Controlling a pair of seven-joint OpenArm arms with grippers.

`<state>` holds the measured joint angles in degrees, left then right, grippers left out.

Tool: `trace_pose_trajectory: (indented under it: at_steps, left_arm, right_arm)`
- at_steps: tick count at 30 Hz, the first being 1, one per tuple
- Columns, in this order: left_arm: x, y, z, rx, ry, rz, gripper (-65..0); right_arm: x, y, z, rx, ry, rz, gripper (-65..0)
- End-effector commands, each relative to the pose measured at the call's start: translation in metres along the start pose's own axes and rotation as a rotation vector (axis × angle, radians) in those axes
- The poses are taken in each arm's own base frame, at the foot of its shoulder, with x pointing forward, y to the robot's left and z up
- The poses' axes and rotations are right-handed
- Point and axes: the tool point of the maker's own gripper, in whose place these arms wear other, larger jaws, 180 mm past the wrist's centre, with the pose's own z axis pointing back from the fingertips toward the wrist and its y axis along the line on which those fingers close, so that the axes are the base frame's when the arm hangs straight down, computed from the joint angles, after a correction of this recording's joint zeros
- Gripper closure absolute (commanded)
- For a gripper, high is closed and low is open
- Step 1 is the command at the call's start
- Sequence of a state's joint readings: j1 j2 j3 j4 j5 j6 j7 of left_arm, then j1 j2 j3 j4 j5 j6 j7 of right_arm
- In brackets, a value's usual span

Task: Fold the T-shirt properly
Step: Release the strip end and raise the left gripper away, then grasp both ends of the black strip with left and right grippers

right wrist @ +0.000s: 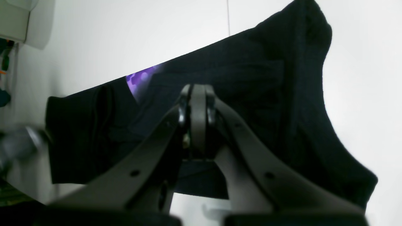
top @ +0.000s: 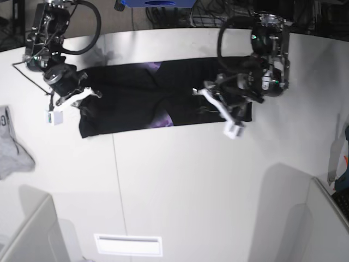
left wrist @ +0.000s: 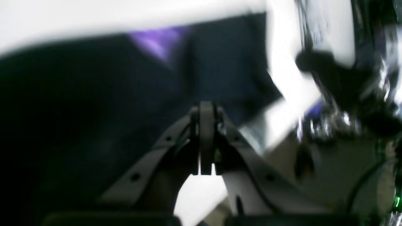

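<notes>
The black T-shirt (top: 136, 103) lies as a long band across the far part of the white table (top: 191, 180), with purple print showing near its middle (top: 163, 121). My right gripper (top: 90, 94) is at the shirt's left end. In the right wrist view its fingers are shut (right wrist: 197, 91) well above the black cloth (right wrist: 267, 78). My left gripper (top: 200, 91) is over the shirt's right half. In the blurred left wrist view its fingers are shut (left wrist: 205, 108) against the dark cloth (left wrist: 94, 103). I cannot make out cloth pinched in either gripper.
A small grey cloth with dark lettering (top: 11, 144) lies at the table's left edge. A blue object (top: 155, 3) and cables sit beyond the far edge. Light partitions stand at the front left (top: 32, 234) and front right (top: 305, 218).
</notes>
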<state>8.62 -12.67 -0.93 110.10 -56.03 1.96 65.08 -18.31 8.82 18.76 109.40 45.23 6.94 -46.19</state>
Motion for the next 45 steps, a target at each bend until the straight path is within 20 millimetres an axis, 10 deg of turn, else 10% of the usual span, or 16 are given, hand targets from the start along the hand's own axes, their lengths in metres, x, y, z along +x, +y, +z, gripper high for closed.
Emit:
trace_pose_trajectory:
  at_steps: [1, 5, 9, 14, 30, 40, 45]
  left_arm:
    - [0.012, 0.018, 0.021, 0.034, -0.047, 0.021, 0.0]
    - [0.036, 0.091, 0.099, 0.222, -0.192, 0.097, 0.0]
    - [0.043, 0.129, 0.166, 0.361, -0.276, -0.059, 0.0]
    - [0.013, 0.180, 0.218, 0.671, -0.193, -0.268, 0.0]
    - [-0.084, 0.240, 0.189, 0.827, -0.013, -0.185, 0.0]
    - [-0.073, 0.235, 0.180, 0.810, -0.041, -0.196, 0.0]
    - [-0.072, 0.215, 0.137, 0.708, -0.006, -0.244, 0.0]
  right_arm:
    - [0.018, -0.002, 0.007, 0.008, -0.068, -0.009, 0.0]
    - [0.024, -0.005, 0.010, 0.079, -0.050, -0.131, -0.9]
    - [0.020, -0.015, -0.005, 0.193, 0.060, -0.302, -35.4]
    - [0.026, -0.035, -0.014, 0.208, 0.104, -0.377, -38.0]
    - [-0.010, -0.060, -0.041, 0.068, 0.275, -0.253, -38.4]
    - [-0.061, -0.051, -0.046, 0.054, 0.400, -0.083, -38.1]
    - [-0.063, -0.053, -0.046, 0.050, 0.400, -0.087, -38.1]
